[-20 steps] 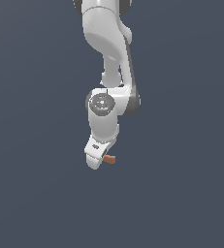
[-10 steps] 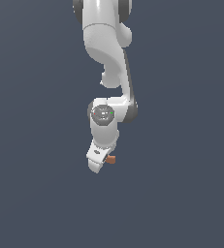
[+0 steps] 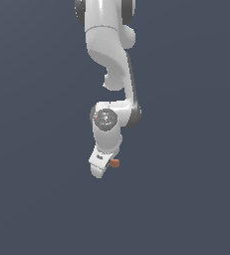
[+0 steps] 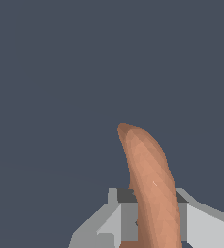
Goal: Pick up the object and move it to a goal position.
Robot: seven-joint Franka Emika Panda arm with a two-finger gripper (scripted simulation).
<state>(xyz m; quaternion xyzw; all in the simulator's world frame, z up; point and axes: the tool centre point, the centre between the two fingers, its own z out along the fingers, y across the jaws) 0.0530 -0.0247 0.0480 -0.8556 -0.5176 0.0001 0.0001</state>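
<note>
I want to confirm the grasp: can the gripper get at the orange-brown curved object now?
Yes, it seems so: the gripper looks already closed on the curved object, whose tip sticks out beyond the fingers. Nothing else is visible nearby.

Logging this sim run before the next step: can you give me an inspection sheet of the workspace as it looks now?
Surface: plain dark grey, bare where it shows.
Job's things: orange-brown curved strip sits between the tool's fingers; only a small end shows in the exterior view.
Clutter: nothing seen.
Grippers: tool shut on the strip, pointing down.
Cables: nothing seen.
Surroundings: white arm reaches down from the top; no goal marker seen.
</note>
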